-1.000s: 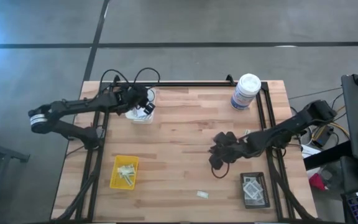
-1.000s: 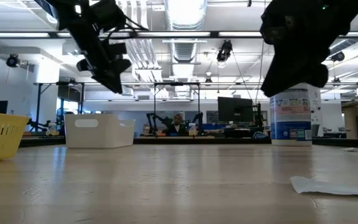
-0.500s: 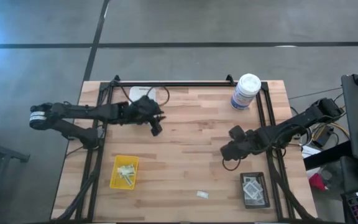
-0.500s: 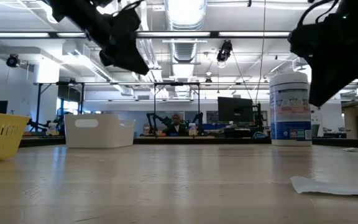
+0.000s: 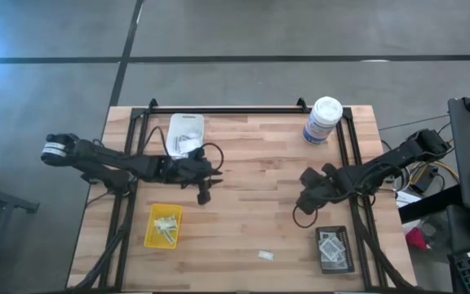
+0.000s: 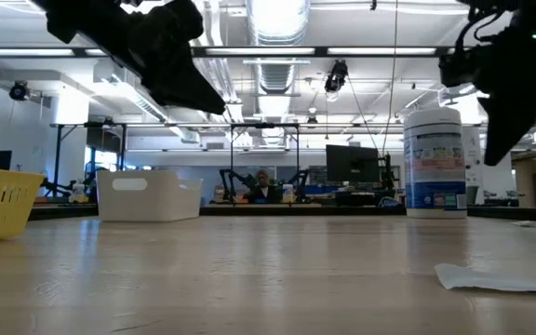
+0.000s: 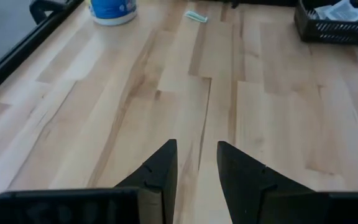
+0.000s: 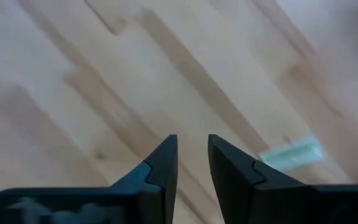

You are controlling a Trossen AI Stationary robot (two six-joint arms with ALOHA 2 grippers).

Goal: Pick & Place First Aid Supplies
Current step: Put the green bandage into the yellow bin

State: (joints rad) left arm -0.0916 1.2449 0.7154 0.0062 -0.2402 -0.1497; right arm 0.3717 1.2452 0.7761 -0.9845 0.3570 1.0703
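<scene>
While both arms hover empty, two loose packets lie flat on the tabletop (image 5: 251, 163), one of them close to the right gripper.
Your left gripper (image 7: 194, 163) and right gripper (image 8: 191, 155) show jaws slightly parted, gripping nothing. Expect each packet to be light, thin and flimsy; pinch it at an edge.

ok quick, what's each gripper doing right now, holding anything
left gripper: open, nothing between its fingers, above bare table wood.
right gripper: open, holding nothing, over the table near a small pale packet.
</scene>
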